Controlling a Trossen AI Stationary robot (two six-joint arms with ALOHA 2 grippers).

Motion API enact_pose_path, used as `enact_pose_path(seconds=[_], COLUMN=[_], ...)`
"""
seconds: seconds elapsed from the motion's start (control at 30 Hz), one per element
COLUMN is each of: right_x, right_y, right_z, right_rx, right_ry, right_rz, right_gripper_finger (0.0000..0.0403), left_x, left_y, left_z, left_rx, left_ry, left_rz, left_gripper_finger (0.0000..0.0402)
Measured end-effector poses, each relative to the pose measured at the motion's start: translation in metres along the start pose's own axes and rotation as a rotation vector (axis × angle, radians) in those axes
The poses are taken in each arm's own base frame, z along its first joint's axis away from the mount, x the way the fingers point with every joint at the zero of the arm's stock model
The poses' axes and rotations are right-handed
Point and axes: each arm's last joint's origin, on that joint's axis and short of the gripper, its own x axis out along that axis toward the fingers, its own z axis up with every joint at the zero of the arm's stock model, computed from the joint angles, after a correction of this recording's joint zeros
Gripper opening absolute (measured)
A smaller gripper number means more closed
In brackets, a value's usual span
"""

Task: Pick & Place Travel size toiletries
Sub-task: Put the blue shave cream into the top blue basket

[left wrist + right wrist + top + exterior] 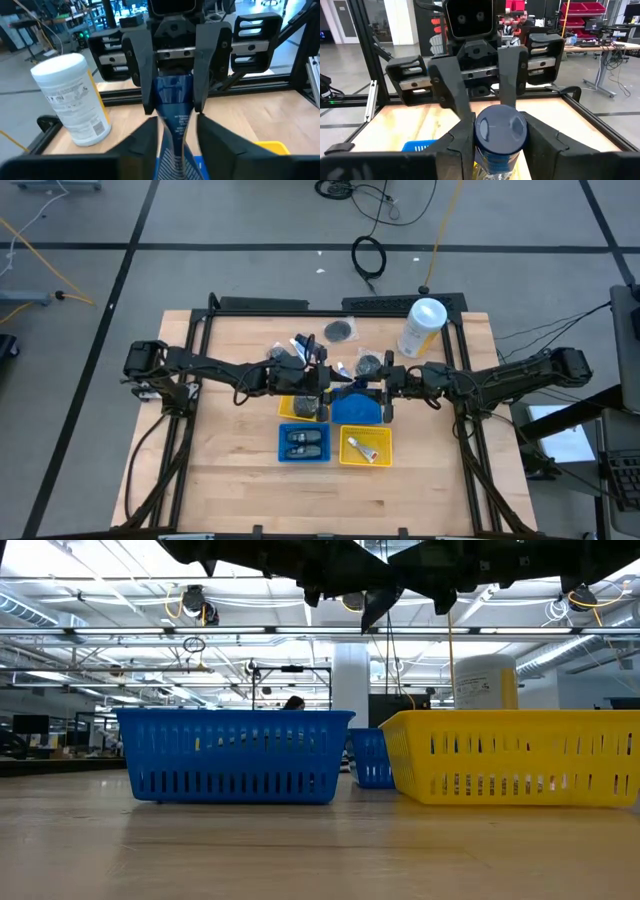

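Left hand (324,383) flanks the blue tube's (175,127) near end. Gripping or clear, I cannot tell. The tube hangs mid-surface (230,470), 12 o'clock of the yellow tray (366,446). Right hand (384,385) pinches its capped end. It is likely light, soft-walled and slick, so hold the stiff cap.

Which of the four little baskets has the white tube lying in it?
The front yellow basket, on the right arm's side, holds a white tube. The blue basket beside it holds dark bottles instead.
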Motion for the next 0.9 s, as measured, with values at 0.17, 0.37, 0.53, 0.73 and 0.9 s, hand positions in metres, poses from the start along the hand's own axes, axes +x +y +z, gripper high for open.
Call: enact_pose_path(seconds=[0.17, 0.37, 0.53, 0.73, 0.9], right_x=[0.000, 0.000, 0.000, 0.000, 0.000], right_y=[0.000, 0.000, -0.002, -0.003, -0.003], right_z=[-0.001, -0.002, 0.000, 0.002, 0.000], right_rx=[0.003, 0.004, 0.033, 0.072, 0.086], right_ry=[0.014, 0.021, -0.005, -0.030, -0.004], right_rz=[-0.002, -0.006, -0.078, -0.112, -0.110], right_gripper_finger=[0.0117, 0.0117, 0.0117, 0.0117, 0.0117], left_x=[0.000, 0.000, -0.001, -0.003, -0.004], left_y=[0.000, -0.003, -0.009, -0.016, -0.019], left_z=[-0.003, -0.007, -0.008, -0.007, -0.007], left_rx=[-0.016, -0.055, -0.050, -0.017, 0.043], left_ry=[0.031, 0.073, 0.097, 0.111, 0.126], left_rz=[-0.004, -0.013, -0.020, 0.168, 0.260], left_gripper_finger=[0.0220, 0.0280, 0.0302, 0.0303, 0.0294])
